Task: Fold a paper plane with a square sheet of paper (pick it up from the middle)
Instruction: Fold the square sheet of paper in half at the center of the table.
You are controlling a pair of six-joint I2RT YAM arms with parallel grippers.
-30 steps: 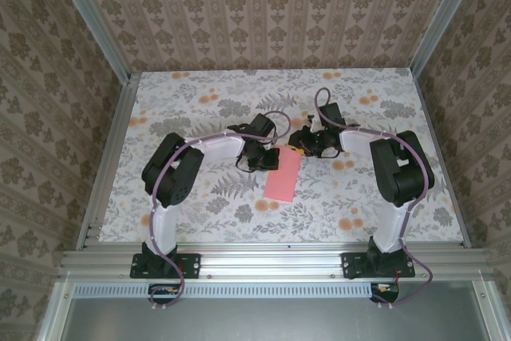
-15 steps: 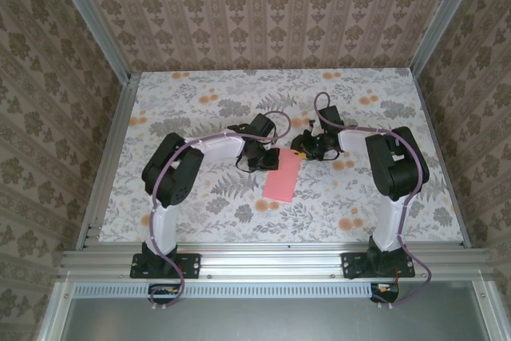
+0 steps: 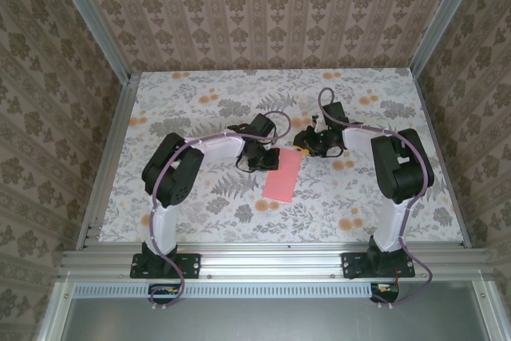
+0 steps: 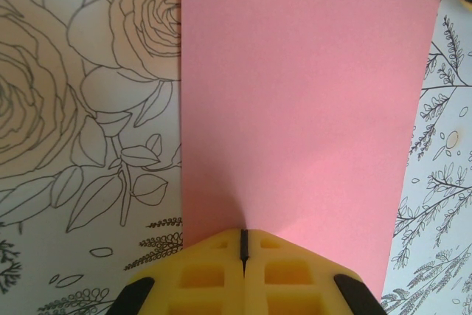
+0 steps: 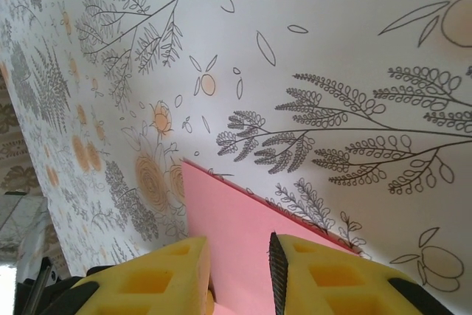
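L gripper (image 4: 243,247) clenched, tips over near edge of the square sheet of paper (image 4: 295,116), which lies flat as a rectangle; contact hidden. R gripper (image 5: 240,260) fingers apart, sheet's end btwn them, cut off below.

Salmon-pink paper (image 4: 295,108), yellow fingers (image 4: 206,274), grey-and-orange floral table (image 3: 200,101).

Left fingers (image 4: 206,278) pressed together, right fingers (image 5: 155,279) apart.
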